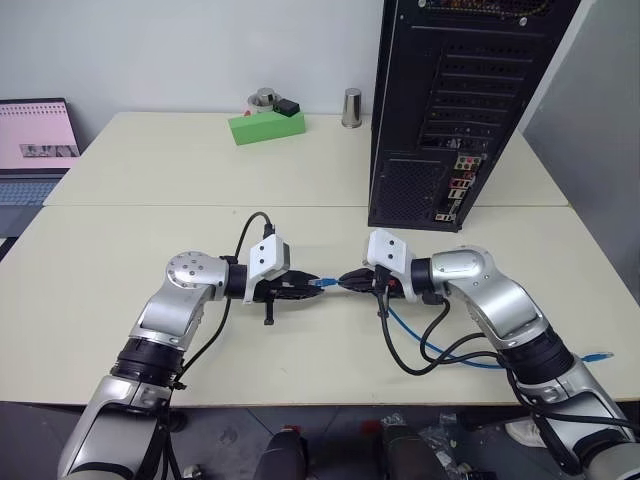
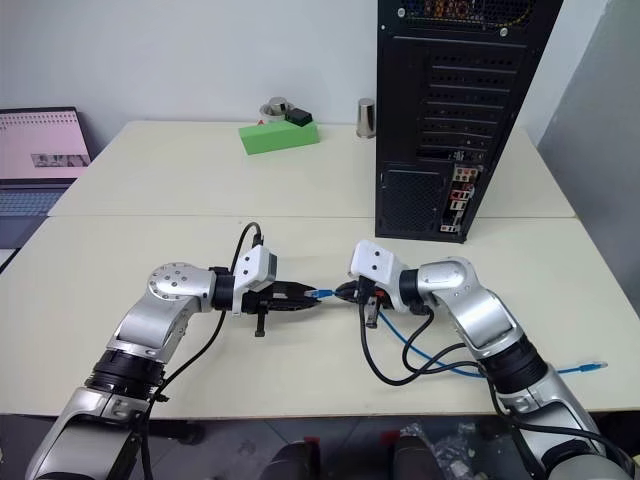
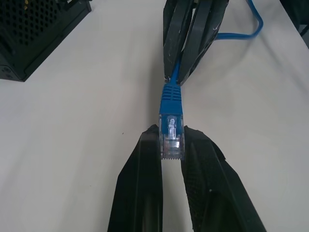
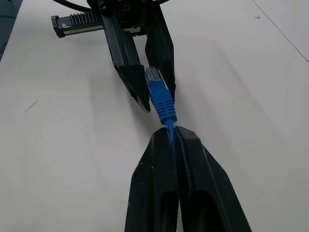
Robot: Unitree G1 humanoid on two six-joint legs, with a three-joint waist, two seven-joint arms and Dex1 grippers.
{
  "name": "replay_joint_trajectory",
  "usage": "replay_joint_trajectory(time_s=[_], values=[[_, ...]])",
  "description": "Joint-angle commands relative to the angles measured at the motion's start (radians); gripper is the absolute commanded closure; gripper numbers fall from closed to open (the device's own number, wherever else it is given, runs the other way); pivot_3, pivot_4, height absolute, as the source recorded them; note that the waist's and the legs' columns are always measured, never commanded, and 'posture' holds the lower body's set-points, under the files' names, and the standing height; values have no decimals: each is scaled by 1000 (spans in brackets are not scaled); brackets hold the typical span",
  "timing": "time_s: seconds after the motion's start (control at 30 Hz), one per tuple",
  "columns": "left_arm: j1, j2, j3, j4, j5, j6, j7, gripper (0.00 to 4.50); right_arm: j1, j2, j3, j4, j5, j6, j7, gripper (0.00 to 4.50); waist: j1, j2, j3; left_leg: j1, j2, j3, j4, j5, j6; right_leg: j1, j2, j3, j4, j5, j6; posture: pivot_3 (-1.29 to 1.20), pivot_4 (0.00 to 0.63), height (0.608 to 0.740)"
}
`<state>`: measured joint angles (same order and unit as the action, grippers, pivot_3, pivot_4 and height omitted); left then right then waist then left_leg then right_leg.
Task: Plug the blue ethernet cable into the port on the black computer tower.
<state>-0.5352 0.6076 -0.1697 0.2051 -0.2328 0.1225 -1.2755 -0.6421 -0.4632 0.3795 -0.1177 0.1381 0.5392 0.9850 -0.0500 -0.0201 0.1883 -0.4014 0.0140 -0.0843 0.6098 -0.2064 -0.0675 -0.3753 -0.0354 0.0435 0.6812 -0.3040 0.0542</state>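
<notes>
Both grippers meet over the front table, holding one end of the blue ethernet cable (image 1: pixel 322 284) between them. My left gripper (image 3: pixel 172 144) is shut on the cable's clear plug (image 3: pixel 172 137). My right gripper (image 4: pixel 170 131) is shut on the cord just behind the blue boot (image 4: pixel 161 101). From there the cord trails under my right arm to its free end (image 2: pixel 597 367) at the table's right edge. The black computer tower (image 1: pixel 470 100) stands upright at the back right, its rear connector panel (image 1: pixel 458 185) facing me. The port is too small to pick out among the connectors.
A green box (image 1: pixel 266 126) and a metal cup (image 1: pixel 352 107) stand on the far table. A laptop (image 1: pixel 35 150) sits at the left edge. Black robot cables (image 1: pixel 415 355) loop on the table below my right wrist.
</notes>
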Motion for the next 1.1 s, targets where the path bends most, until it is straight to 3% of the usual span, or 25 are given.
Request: replay_joint_trajectory(time_s=[0.03, 0.3, 0.4, 0.47, 0.73, 1.1], values=[[18, -2, 2, -16, 8, -27, 7, 4197, -24, -15, -9, -3, 4, -34, 30, 3685, 0, 0, 0, 0, 0, 0, 0, 0, 0, 0, 0, 0, 0, 0, 0, 0, 150, 740], [68, -57, 19, -16, 39, -174, 83, 4197, -17, -110, -91, -21, 83, 6, 129, 1612, 3, 0, 0, 0, 0, 0, 0, 0, 0, 0, 0, 0, 0, 0, 0, 0, 150, 740], [99, -84, 18, -4, 102, -373, 152, 4197, 13, -103, -178, -49, 185, 119, 104, 903, 8, 0, 0, 0, 0, 0, 1, 0, 0, 1, -1, 0, -1, 0, 0, 0, 150, 740], [102, -82, 10, 39, 190, -611, 212, 4198, 33, -73, -216, -71, 249, 203, 72, 457, 8, 0, 0, 0, 0, 0, 0, 0, 0, 0, -1, 0, 0, 0, 0, 0, 150, 740], [55, -72, 52, 212, 498, -1187, 551, 4198, 98, 51, -299, -154, 421, 419, -72, 402, 16, 0, 0, 0, 0, 0, 1, 0, 0, 0, -1, 0, 0, 0, 0, 0, 150, 740], [34, -46, 40, 264, 678, -1322, 800, 4198, 104, 104, -299, -153, 480, 446, -158, 402, 17, 0, 0, 0, -1, 0, 0, 0, 0, 0, -1, 0, 0, 0, 0, 0, 150, 740]])
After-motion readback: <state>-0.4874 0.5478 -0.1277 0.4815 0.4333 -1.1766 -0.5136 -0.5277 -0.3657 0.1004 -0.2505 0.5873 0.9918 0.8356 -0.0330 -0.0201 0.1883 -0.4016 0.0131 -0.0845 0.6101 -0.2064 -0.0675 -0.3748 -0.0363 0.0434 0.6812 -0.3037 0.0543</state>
